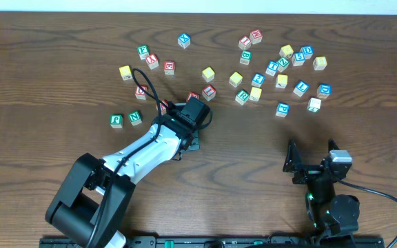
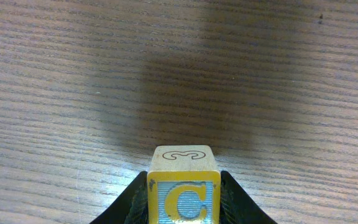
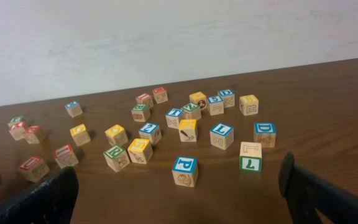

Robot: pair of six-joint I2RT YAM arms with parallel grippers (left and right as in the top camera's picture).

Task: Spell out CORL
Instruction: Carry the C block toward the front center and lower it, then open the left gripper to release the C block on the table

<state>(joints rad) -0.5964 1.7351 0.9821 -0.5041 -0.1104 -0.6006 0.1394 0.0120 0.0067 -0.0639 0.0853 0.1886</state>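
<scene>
Left hand state: my left gripper [image 2: 184, 198] is narrow and clamped on the C cube [image 2: 184, 186], one finger on each side face.
C cube position: between my left fingertips, at the very tip of the hand. It looks level, and the face with the C reads upright and looks back toward my wrist.
C cube axis: a cube has no long side. What counts is which face turns up or forward when I set it down.
Surface at left hand: bare table [image 2: 260, 74] lies below and ahead of the fingers, with no other cube in the wrist view.
Judged step: the C is down on the table and not yet let go. It is the first letter, so the row must start here and leave room on its far side for three more.
Right hand state: my right gripper [image 3: 179, 202] is wide and holds nothing.
Remaining letters: they lie among the scattered cubes [image 1: 258, 79], ahead of my right hand and ahead and to the right of my left.
L cube position: the L cube [image 3: 221, 135], blue on white, sits ahead of my right fingers, slightly right of centre, apart from its neighbours.
O and R: I cannot read them with certainty from here.
Nearer arm: the right hand is nearer the L cube, while the left is occupied.
Deciding relation: bare table just beneath my left fingers.
Hazard: red-lettered cubes [image 1: 209, 91] lie near my left wrist.
</scene>
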